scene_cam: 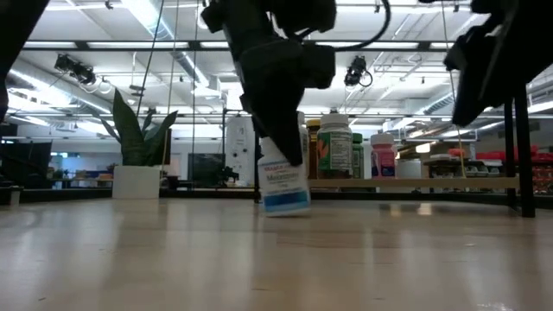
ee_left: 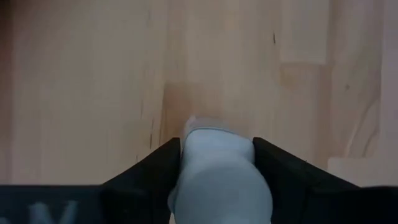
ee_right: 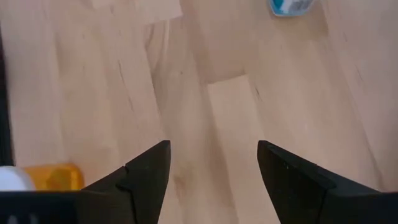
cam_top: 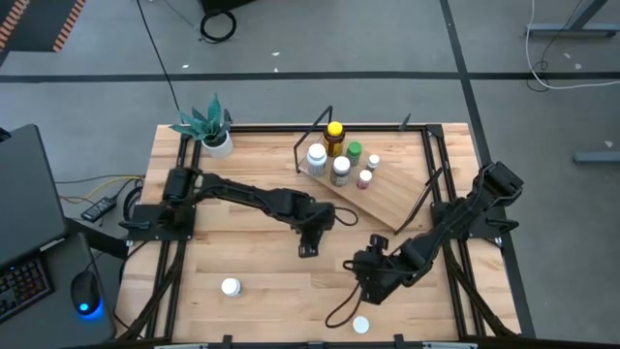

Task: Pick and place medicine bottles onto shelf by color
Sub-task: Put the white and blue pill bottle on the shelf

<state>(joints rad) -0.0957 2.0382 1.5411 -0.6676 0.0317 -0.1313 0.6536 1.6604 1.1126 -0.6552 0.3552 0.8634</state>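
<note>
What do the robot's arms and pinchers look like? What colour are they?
Both arms are black, built from chunky jointed segments. The left arm and right arm each end in a gripper with two flat, dark, wedge-shaped jaws. A thin black cable loops on the table beside the right gripper. Faint markings are visible on the left gripper and the right one.

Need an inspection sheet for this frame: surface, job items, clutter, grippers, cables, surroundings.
Surface: plank tabletop, bare wood.
Job items: shelf carries six bottles, amber bottle among them; two loose white-capped bottles near the front edge.
Clutter: potted plant at the far left corner.
Grippers: left gripper shut on white bottle; right gripper open, empty.
Cables: black cable looping by the right arm.
Surroundings: laptop and mouse off the left side.
</note>
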